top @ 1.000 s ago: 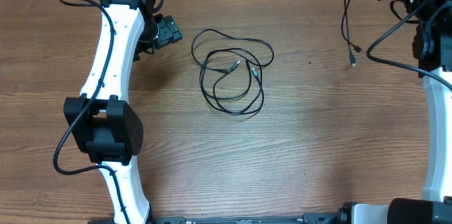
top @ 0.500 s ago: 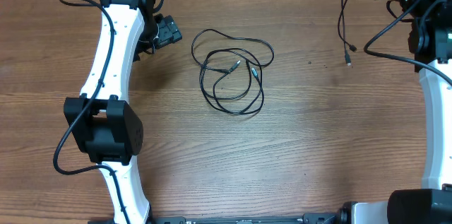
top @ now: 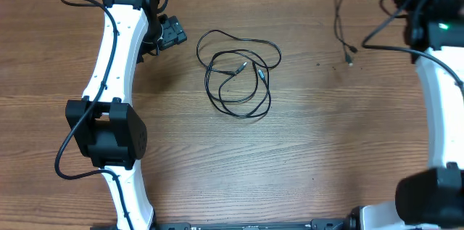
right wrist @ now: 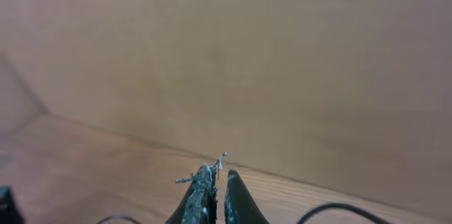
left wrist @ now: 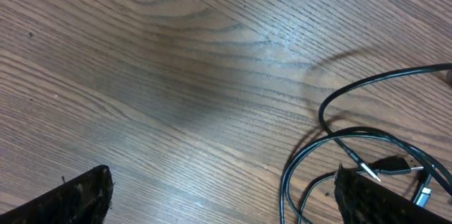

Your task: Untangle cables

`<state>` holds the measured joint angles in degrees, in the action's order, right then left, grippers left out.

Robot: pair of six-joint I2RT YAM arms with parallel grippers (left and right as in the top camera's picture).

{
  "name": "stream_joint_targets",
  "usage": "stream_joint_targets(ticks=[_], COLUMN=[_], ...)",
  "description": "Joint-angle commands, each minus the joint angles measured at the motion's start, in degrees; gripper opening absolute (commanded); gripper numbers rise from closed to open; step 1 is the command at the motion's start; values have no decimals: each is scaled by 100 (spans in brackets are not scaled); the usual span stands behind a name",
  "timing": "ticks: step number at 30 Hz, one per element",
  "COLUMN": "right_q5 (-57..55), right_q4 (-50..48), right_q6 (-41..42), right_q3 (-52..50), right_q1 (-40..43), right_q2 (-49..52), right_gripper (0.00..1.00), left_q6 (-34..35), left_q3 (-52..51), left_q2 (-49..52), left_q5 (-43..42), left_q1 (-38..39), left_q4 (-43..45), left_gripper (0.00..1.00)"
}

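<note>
left fingers [left wrist: 74,199] spread wide beside the coiled cable [top: 239,67] on the wooden surface [top: 326,136]; right fingers [right wrist: 203,197] pinch together on a dangling cable [top: 336,16].

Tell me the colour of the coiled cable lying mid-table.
The coiled cable is black, with silvery plug tips; clearest in the overhead view.

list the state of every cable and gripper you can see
looped cable: lying loose on the table, both ends free, untouched
hanging cable: dangling from the right gripper, plug end lowest
left gripper: open, empty, near the looped cable
right gripper: shut, raised, apparently pinching the hanging cable
</note>
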<state>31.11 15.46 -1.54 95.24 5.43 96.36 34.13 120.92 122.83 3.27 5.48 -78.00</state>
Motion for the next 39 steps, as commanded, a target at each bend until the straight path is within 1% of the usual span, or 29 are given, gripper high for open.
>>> stream_joint_targets(ticks=[1,4,7,9,13,15,16,18,19,21,23,26,28,30,31,32,33,34,35,36,37,39], right_q5=[354,166,-560,-1366,-1941,-2046,-2201,-2465,-2688,-2743,-2736,-2610,-2140,-1506,-1425,-1314,-1285,-1279,-1279,-1279,-1276,-1257], right_q4=[-343,-743,-1263,-1416,-1412,-1414,-1423,-1495,-1582,-1606,-1585,-1598,-1631,-1615,-1600,-1563,-1558,-1541,-1539,-1534,-1493,-1307], right_q6=[-20,-42,-42,-184,-1108,-1735,-2221,-2420,-2409,-2404,-2192,-1812,-1624,-1620,-1622,-1622,-1620,-1622,-1620,-1622,-1622,-1622], right_q3=[116,116,116,116,116,116,116,116,116,116,116,116,116,116,116,116,116,116,116,116,116,116], right_q1=[-348,-509,-529,-380,4,232,472,737,951,1255,1679,2061,2441,2850,2914,3038,3101,3187,3228,3248,3292,3318], right_q2=[271,413,632,798,1178,1434,1742,2033,2236,2441,2605,2645,2647,2647,2647,2647,2647,2647,2647,2647,2647,2647], right_gripper=[4,4,4,4,4,4,4,4,4,4,4,4,4,4,4,10,25,57,73,82,100,100], left_q6=[-92,-92,-92,-92,-92,-92,-92,-92,-92,-92,-92,-92,-92,-92,-90,-92,-92,-92,-92,-92,-92,-92], left_q3=[111,111,111,111,111,111,111,111,111,111,111,111,111,111,111,111,111,111,111,111,111,111], left_q2=[-4,-4,-4,-4,-4,-4,-4,-4,-4,-4,-4,-4,-4,-4,-4,-4,-4,-4,-4,-4,-4,-4], left_q5=[74,74,74,74,74,72,74,74,74,74,74,74,74,74,74,74,74,74,74,74,74,74], left_q1=[-20,-22,-22,-20,-22,-22,-22,-22,-22,-22,-22,-22,-20,-22,-22,-22,-22,-20,-20,-20,-20,-22], left_q4=[7,7,7,7,4,7,7,7,7,4,7,7,7,7,7,7,7,4,7,7,7,7], left_gripper=[100,100,100,100,100,100,100,100,100,100,100,100,100,100,100,100,100,100,100,100,100,100])
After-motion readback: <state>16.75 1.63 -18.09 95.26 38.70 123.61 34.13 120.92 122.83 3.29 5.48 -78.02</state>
